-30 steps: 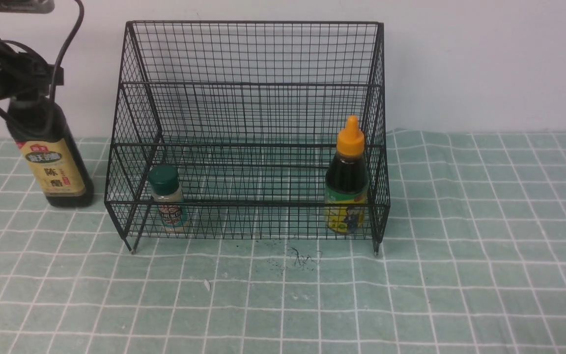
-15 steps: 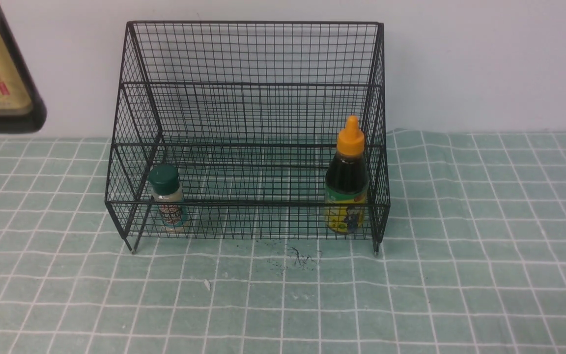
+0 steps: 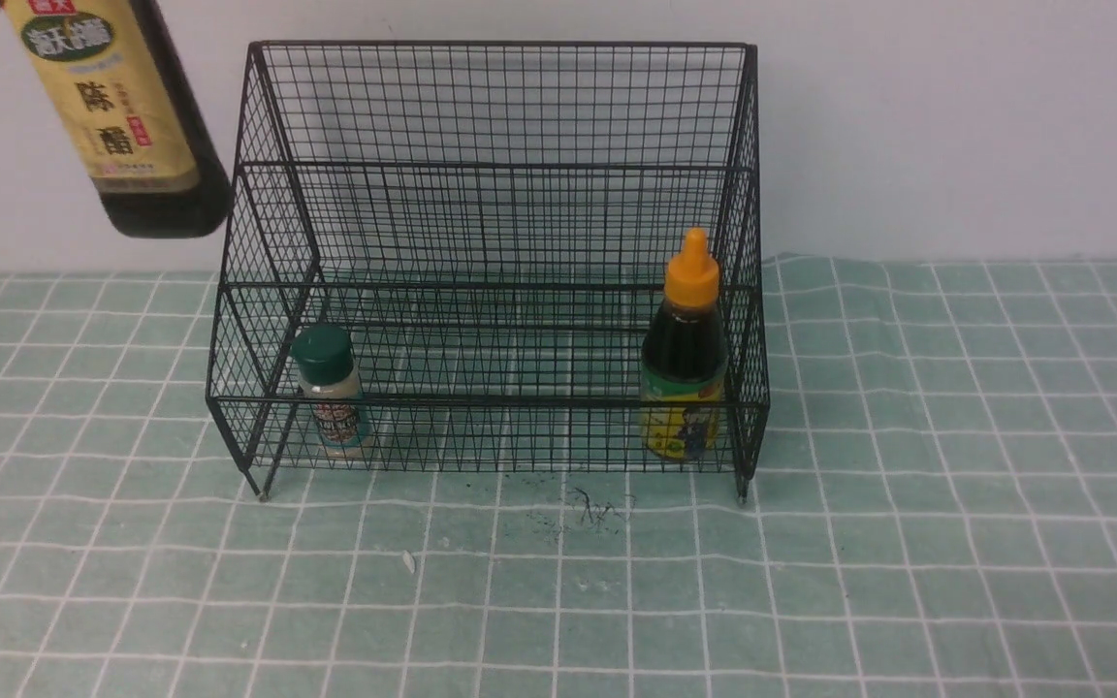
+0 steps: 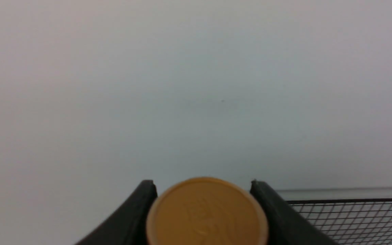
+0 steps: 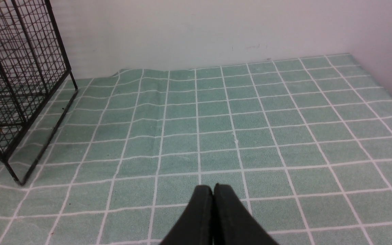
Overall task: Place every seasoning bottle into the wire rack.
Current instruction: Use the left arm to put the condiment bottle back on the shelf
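The black wire rack point(image 3: 491, 174) stands at the back middle of the table. The small green-capped shaker point(image 3: 328, 388) stands in its lower tier at the left. The dark squeeze bottle point(image 3: 685, 349) with orange nozzle stands in the lower tier at the right. The tall dark vinegar bottle point(image 3: 127, 116) with tan label hangs tilted in the air, left of the rack's upper left corner. My left gripper point(image 4: 202, 185) is shut on it, its gold cap point(image 4: 206, 212) between the jaws. My right gripper point(image 5: 213, 187) is shut and empty, low over the cloth right of the rack point(image 5: 19, 78).
A green checked cloth point(image 3: 811, 582) covers the table. A white wall point(image 3: 956, 116) stands close behind the rack. Small dark specks point(image 3: 588, 509) lie on the cloth in front of the rack.
The vinegar bottle has left the table at the left, risen high, and now moved right toward the rack's upper left corner. The other bottles and the right gripper have not moved.
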